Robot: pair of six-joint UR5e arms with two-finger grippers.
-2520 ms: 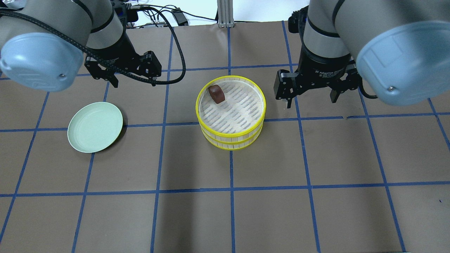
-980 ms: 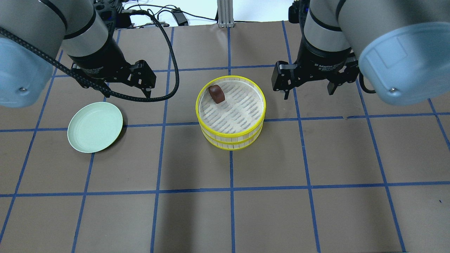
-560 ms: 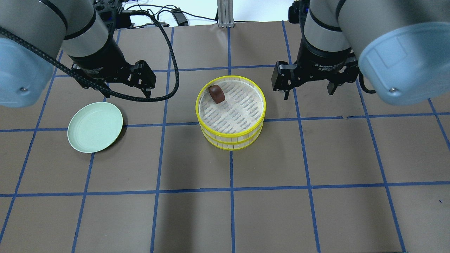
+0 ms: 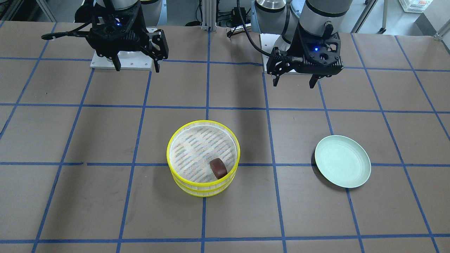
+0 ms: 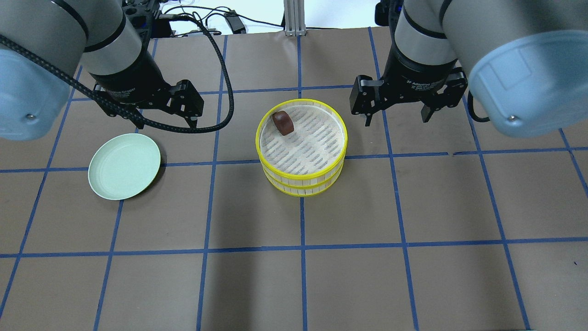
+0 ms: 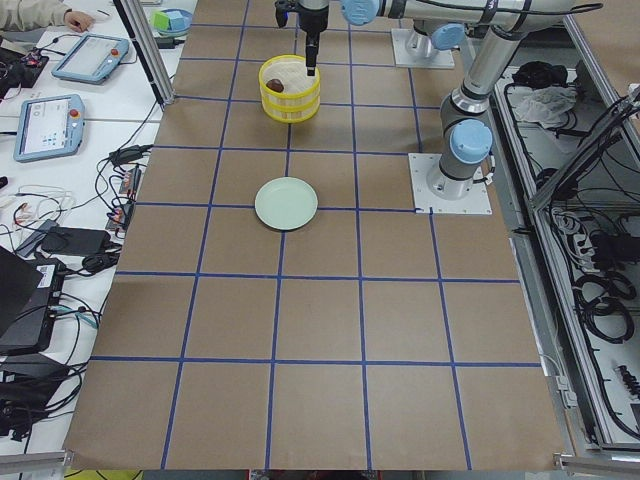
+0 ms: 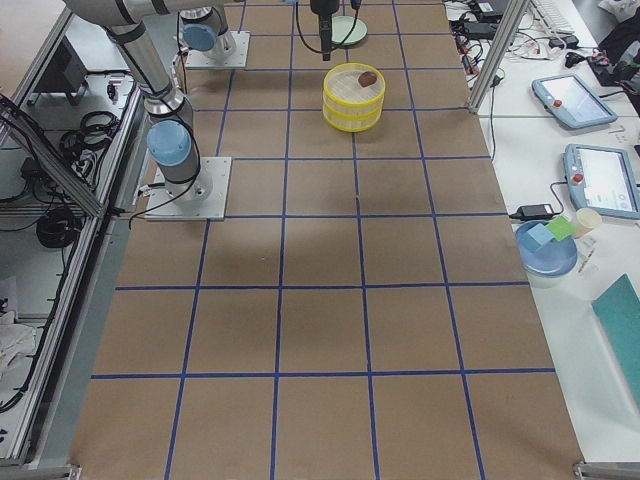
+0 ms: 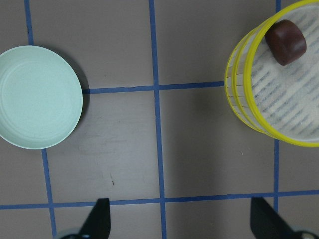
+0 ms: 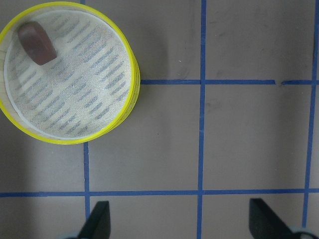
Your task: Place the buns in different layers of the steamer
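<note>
The two yellow-rimmed steamer layers (image 5: 301,179) stand stacked at the table's middle, also in the front view (image 4: 204,186). The dark reddish-brown bun (image 5: 282,122) lies on the top layer's woven floor near its far left rim, also in the front view (image 4: 218,168), the left wrist view (image 8: 285,42) and the right wrist view (image 9: 36,44). The cream-white bun is not visible. My left gripper (image 5: 163,122) is open and empty, raised between plate and steamer. My right gripper (image 5: 395,117) is open and empty, raised just right of the steamer.
A pale green plate (image 5: 124,166) lies empty left of the steamer, also in the front view (image 4: 342,161). The brown table (image 5: 303,276) has a blue tape grid. Cables run along the far edge. Tablets and a blue plate sit on side benches.
The left arm rose slightly and drew back from the far edge, then held still. The right gripper drifted slightly up and left toward the table's far edge. Bun and steamer have not moved.
</note>
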